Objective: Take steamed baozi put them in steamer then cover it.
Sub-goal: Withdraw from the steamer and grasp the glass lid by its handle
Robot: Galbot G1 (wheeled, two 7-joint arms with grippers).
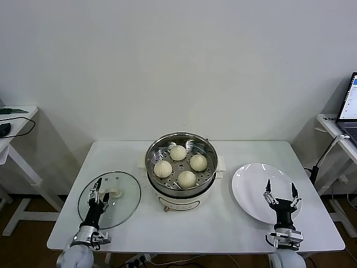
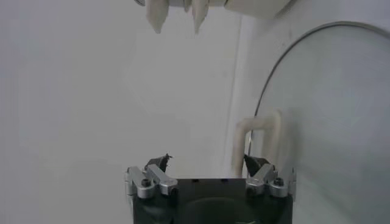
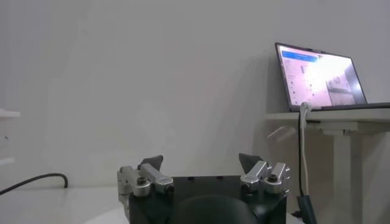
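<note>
From the head camera we see all four steamed baozi (image 1: 179,165) already sitting on the perforated tray inside the steamer (image 1: 181,170), which stands uncovered at the middle of the table (image 1: 223,223). The cover (image 1: 110,199) lies flat on the table to the steamer's left, and our left gripper (image 1: 101,189) hangs right over it, fingers spread, just beside the white handle (image 1: 115,194) — so the left arm is plainly the nearer one for the lid. Our right gripper (image 1: 280,191) waits over the bare white plate (image 1: 254,187) on the far side, fingers also spread, well apart from the cover. In the left wrist view the left gripper (image 2: 207,163) shows its fingers apart, with the handle (image 2: 259,143) lying close ahead, nearer one fingertip than the other, and the cover's metal rim (image 2: 286,70) curving away beyond it. We judge the handle's long axis must fall across the gap between the fingers before closing — a slight shift sideways looks needed. In the right wrist view the right gripper (image 3: 201,164) is open and holds nothing; a laptop (image 3: 320,79) sits on a side desk behind.
</note>
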